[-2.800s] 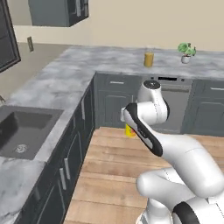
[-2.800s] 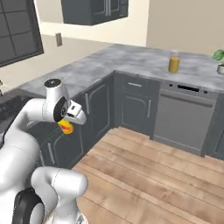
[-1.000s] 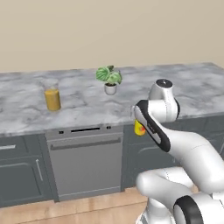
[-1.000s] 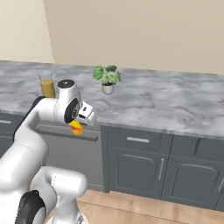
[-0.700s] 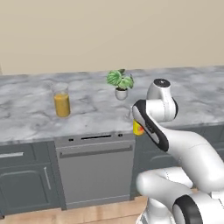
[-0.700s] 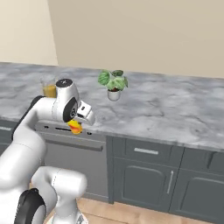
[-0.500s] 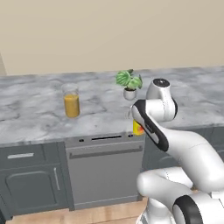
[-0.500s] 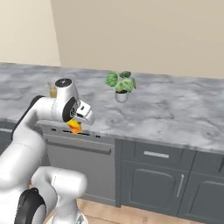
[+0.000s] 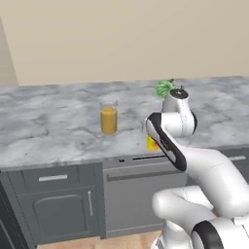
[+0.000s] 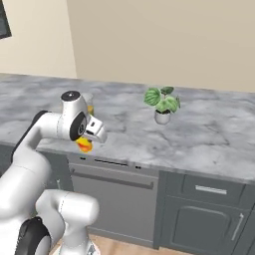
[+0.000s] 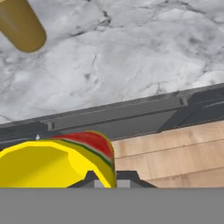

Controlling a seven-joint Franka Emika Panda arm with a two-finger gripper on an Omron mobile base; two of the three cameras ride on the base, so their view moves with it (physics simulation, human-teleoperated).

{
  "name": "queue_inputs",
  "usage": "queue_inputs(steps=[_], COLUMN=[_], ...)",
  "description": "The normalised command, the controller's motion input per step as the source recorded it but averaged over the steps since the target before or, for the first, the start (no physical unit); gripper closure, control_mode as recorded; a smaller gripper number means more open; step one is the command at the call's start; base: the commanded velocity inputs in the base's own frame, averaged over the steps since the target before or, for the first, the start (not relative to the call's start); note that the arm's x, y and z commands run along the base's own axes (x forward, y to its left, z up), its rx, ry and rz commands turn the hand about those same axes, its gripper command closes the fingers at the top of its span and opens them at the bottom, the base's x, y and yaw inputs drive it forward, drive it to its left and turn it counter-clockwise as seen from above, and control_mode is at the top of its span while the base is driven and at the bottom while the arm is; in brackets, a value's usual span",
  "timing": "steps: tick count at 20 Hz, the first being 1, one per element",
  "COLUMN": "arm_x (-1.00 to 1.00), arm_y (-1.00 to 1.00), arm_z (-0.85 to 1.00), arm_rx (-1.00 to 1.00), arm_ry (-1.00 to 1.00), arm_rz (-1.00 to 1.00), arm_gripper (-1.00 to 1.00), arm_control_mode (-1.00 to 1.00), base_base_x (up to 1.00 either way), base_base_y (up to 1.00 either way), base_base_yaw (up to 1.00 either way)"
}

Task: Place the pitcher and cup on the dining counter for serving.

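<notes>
The cup (image 11: 57, 159), yellow with a red mark near its rim, was carried in the gripper (image 11: 105, 179), which pinched its wall, one dark fingertip on each side of the rim at the bottom of the hand view. From the left base camera the cup (image 9: 152, 142) showed as a yellow patch with a red spot, tucked behind the forearm, held off the front edge of the worktop (image 9: 58, 136) rather than resting on it. That fits a carry in progress, I judge: the cup was kept close to the arm and had not yet been brought over the marble.

The pitcher (image 9: 109, 118) already stood upright on the worktop, orange inside, well back from the front edge, near the cup but apart from it. A small potted plant (image 10: 162, 105) sat farther along the marble. Below the edge ran a grey dishwasher front (image 9: 143, 192).

The gripper itself was largely masked by the arm in the left base view. In the hand view the cup was cut off at the bottom, and the pitcher appeared only as a brownish end at the upper left.
</notes>
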Motion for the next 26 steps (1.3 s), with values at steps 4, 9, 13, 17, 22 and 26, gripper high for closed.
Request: queue_inputs(steps=[4,9,13,17,22,26], arm_x=[0.00,0.09,0.48,0.63,0.69,0.31], arm_y=[0.00,-0.02,-0.28,-0.43,-0.20,0.00], arm_z=[0.00,-0.01,-0.23,-0.31,-0.17,-0.01], arm_rx=[0.00,0.00,-0.01,0.00,0.01,0.00], arm_ry=[0.00,0.00,0.00,0.01,0.05,0.07], arm_rz=[0.00,0.00,0.00,-0.02,-0.05,-0.01], arm_gripper=[1.00,1.00,1.00,1.00,1.00,1.00], arm_control_mode=[1.00,-1.00,-1.00,-1.00,-1.00,-1.00], base_base_x=[0.68,0.41,0.00,0.00,0.00,0.00], base_base_y=[0.15,0.00,0.00,0.00,0.00,0.00], base_base_yaw=[0.00,0.00,0.00,0.00,0.00,0.00])
